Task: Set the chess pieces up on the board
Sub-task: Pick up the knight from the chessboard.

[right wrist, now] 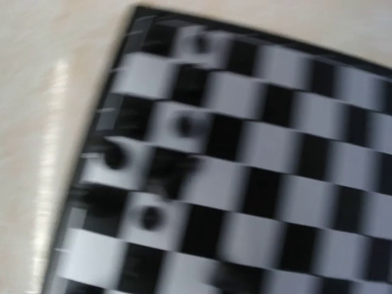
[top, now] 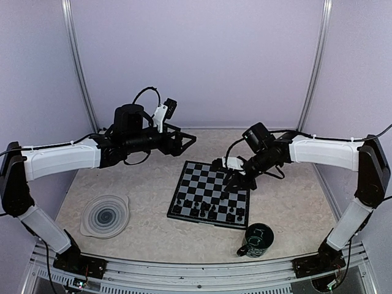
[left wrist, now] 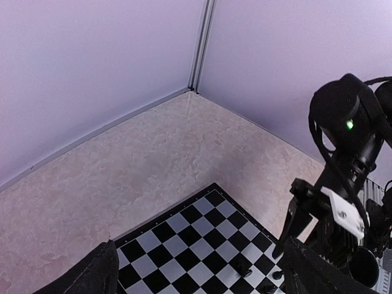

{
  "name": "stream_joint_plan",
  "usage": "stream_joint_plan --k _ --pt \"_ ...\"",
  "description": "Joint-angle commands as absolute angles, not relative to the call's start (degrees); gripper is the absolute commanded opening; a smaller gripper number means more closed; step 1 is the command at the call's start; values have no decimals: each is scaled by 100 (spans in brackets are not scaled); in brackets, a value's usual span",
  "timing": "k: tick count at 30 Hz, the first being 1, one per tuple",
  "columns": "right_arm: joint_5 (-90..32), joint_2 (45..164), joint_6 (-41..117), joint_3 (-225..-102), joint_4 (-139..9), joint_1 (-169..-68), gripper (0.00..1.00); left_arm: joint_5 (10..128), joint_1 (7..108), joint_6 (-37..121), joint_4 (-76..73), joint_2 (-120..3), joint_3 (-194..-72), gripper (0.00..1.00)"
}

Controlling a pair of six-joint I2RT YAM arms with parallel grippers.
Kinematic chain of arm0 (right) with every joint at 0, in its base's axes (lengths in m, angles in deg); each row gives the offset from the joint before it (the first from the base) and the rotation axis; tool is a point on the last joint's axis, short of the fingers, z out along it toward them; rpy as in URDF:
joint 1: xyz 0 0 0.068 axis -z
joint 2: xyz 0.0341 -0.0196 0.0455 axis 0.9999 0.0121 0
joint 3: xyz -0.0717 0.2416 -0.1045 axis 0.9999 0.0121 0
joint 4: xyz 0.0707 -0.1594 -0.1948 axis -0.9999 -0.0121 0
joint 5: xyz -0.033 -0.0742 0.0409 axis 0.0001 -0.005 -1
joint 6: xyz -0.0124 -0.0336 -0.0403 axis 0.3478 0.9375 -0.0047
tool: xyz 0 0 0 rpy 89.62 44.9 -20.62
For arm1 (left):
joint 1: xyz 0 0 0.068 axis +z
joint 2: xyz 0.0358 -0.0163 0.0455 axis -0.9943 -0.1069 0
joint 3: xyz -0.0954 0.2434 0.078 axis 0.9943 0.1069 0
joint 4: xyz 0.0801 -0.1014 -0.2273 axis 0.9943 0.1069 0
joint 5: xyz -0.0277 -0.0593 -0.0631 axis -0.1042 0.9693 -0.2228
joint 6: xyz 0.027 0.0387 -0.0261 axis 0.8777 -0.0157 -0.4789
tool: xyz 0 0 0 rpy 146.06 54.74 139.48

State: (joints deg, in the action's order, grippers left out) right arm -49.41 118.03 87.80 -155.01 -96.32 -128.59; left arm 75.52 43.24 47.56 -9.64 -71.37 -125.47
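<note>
The board (top: 208, 187) lies flat at the table's middle. Several tiny black chess pieces (top: 207, 212) stand along its near rows. My right gripper (top: 237, 181) hovers low over the board's far right part. In the left wrist view its two fingers (left wrist: 295, 211) stand apart with nothing between them. The right wrist view is blurred and shows the board (right wrist: 275, 147) with pieces (right wrist: 150, 217) near its left edge, but no fingers. My left gripper (top: 185, 141) is raised beyond the board's far left corner, open and empty. Its fingers (left wrist: 92, 275) frame the board (left wrist: 184, 239) and a few pieces (left wrist: 245, 269).
A dark green mug (top: 256, 240) stands near the board's near right corner and also shows in the left wrist view (left wrist: 363, 266). A round grey spiral-patterned plate (top: 105, 215) lies at the near left. Pale walls enclose the table on three sides.
</note>
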Motion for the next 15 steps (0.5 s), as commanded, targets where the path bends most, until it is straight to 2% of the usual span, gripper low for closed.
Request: stream_joint_plan --k 1,4,7,15 --pt "-5234 11987 8748 -15881 -9805 -12244 30 7432 4212 5028 -230 -7339 -13076 86" --pt "-5475 11989 8508 -15934 -9654 -11806 30 7189 4096 5116 788 -7801 -13718 70" --pt "-5314 11847 8058 -15759 -9164 -11359 30 6953 3896 4997 1820 -8513 -14486 60" --pt "-4413 11561 7722 -15250 -8478 -10870 31 6351 3268 4434 3235 -9692 -15767 58"
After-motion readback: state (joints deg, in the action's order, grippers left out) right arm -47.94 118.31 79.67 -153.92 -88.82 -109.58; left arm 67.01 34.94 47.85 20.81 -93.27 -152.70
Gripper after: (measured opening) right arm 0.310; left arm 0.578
